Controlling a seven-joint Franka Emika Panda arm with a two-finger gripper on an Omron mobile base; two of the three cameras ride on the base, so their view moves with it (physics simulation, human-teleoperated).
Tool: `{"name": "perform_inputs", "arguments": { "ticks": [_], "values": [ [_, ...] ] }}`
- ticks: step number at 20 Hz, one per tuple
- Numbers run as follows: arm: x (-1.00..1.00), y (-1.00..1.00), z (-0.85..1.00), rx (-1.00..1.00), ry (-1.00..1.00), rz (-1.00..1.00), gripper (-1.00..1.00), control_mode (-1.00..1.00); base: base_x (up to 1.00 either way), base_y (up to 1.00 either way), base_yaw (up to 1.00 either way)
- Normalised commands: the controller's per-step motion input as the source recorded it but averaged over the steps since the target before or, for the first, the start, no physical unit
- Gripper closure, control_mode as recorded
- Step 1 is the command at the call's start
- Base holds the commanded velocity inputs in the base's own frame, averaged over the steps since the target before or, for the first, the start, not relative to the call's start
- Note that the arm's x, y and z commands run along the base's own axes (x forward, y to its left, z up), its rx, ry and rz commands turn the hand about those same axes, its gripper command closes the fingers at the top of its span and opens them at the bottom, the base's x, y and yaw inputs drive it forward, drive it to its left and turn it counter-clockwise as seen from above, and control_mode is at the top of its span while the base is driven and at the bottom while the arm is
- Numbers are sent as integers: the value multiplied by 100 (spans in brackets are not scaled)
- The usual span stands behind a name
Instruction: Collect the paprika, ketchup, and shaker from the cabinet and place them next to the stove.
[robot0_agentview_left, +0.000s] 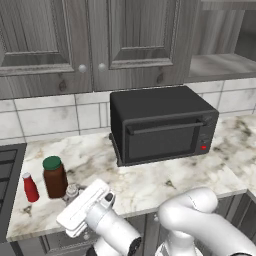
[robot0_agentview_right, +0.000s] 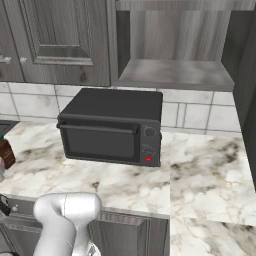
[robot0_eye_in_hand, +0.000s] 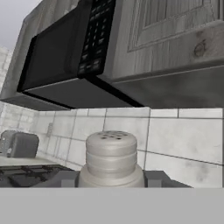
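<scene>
The small whitish cylindrical shaker with a perforated top sits pinched in the white two-finger pincer, low over the marbled surface, just beside the squat brown paprika jar with its dark green lid. The little red ketchup bottle with a white cap stands near the jar, next to the black stove. The shaker looks light, rigid and smooth, so a mid-body hold seems safest against tipping or slipping. The hand view shows the holed cap and the fingers flanking it; the left base view instead shows its place among the other items and the black toaster oven.
</scene>
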Motion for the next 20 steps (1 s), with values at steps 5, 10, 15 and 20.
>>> {"name": "perform_inputs", "arguments": {
  "ticks": [5,10,15,20],
  "values": [
    [-17,40,-19,1,-1,-39,100,-100,0,0,0],
    [-48,26,-14,0,-1,-26,100,-100,0,0,0],
    [-31,13,-6,0,0,-6,100,-100,0,0,0],
    [-37,0,0,0,0,0,100,-100,0,0,0]
  ]
}}
